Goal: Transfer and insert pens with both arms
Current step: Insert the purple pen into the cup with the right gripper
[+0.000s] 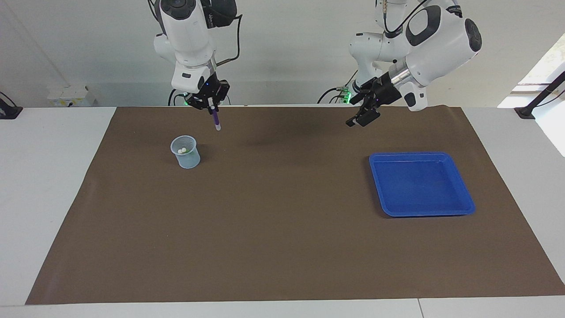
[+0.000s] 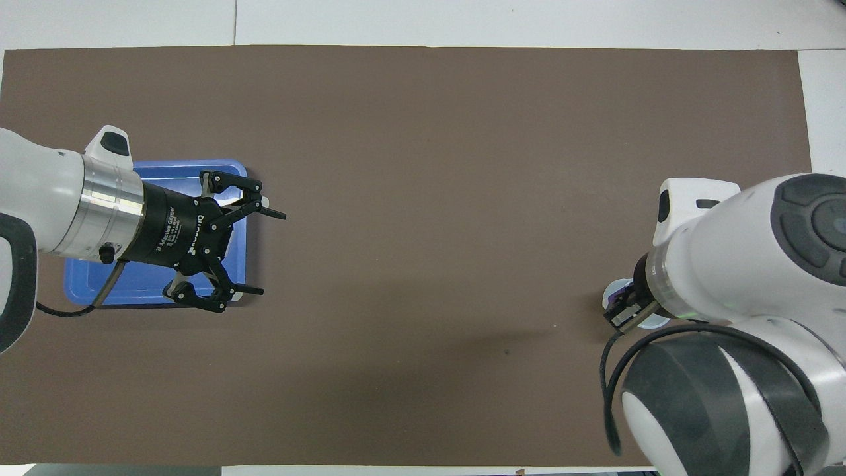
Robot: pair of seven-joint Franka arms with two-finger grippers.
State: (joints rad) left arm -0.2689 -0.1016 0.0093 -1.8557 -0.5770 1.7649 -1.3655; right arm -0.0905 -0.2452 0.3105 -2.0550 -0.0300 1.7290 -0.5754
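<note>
In the facing view's upper left, the right claw (image 1: pixel 212 105) grips the purple pen (image 1: pixel 215 119) above the cup (image 1: pixel 185 151), while the left claw (image 1: pixel 363 118) hangs wide at upper right.

Even, bright light falls from above, and both views are sharp throughout. The brown mat (image 1: pixel 282 212) is matte and shows no glare; faint soft shadows lie on it under each raised hand. The white tabletop (image 1: pixel 44 185) reads bright. Strong daylight washes out a window (image 1: pixel 547 66) at the facing view's edge, near the left arm.
</note>
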